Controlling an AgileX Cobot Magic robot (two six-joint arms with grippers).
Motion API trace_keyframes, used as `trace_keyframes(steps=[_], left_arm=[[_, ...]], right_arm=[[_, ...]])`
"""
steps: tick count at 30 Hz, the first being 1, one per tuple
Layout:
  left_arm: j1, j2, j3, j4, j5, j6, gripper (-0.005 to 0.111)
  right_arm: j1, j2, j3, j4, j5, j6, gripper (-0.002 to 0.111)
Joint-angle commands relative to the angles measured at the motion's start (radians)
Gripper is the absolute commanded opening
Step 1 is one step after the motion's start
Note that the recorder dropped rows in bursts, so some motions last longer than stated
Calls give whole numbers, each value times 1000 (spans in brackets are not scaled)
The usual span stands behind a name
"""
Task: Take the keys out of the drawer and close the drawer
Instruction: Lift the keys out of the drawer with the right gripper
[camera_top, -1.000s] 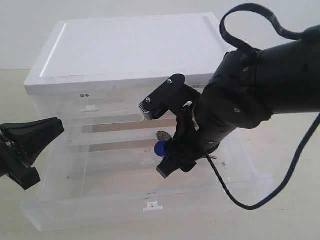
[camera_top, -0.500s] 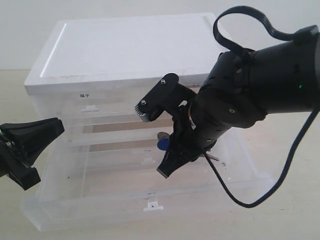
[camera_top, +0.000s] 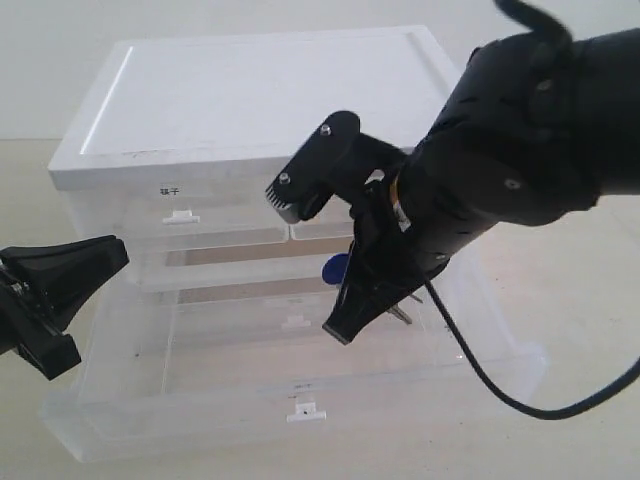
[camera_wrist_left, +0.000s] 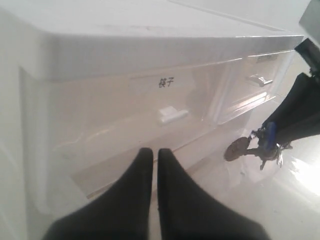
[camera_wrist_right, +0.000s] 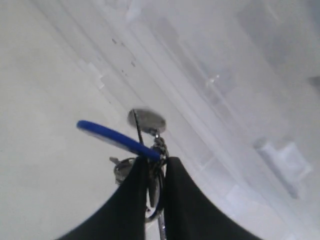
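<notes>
The right gripper (camera_wrist_right: 156, 165), fingers clenched on the ring of the keys (camera_wrist_right: 140, 145), holds them dangling above the drawer (camera_top: 200, 425), which stands pulled out. The left gripper (camera_wrist_left: 154, 152) hovers beside the cabinet (camera_top: 260, 100), fingers pressed together on nothing. With only 1 thin pinch on the ring, a swing could shake the keys loose, back into the drawer.

The label (camera_wrist_left: 166, 83) on a half-width drawer (camera_wrist_left: 115, 112) reads "筷子" (seemingly; small print).
</notes>
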Motion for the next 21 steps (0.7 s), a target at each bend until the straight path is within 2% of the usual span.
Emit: trace_keyframes(steps=[1, 9, 13, 16, 21], left_arm=[[1, 4, -3, 4, -10, -9, 4], [1, 4, -3, 36, -10, -12, 4], [-15, -53, -3, 187, -10, -13, 4], [-56, -149, -3, 291, -10, -13, 4], [-127, -287, -3, 485, -10, -128, 4]], right_arm=[[2, -95, -3, -9, 3, -10, 0], [2, -253, -3, -9, -12, -10, 0], [2, -323, -3, -7, -8, -10, 0], [2, -354, -3, -7, -6, -10, 0], [2, -367, -3, -7, -4, -10, 0]])
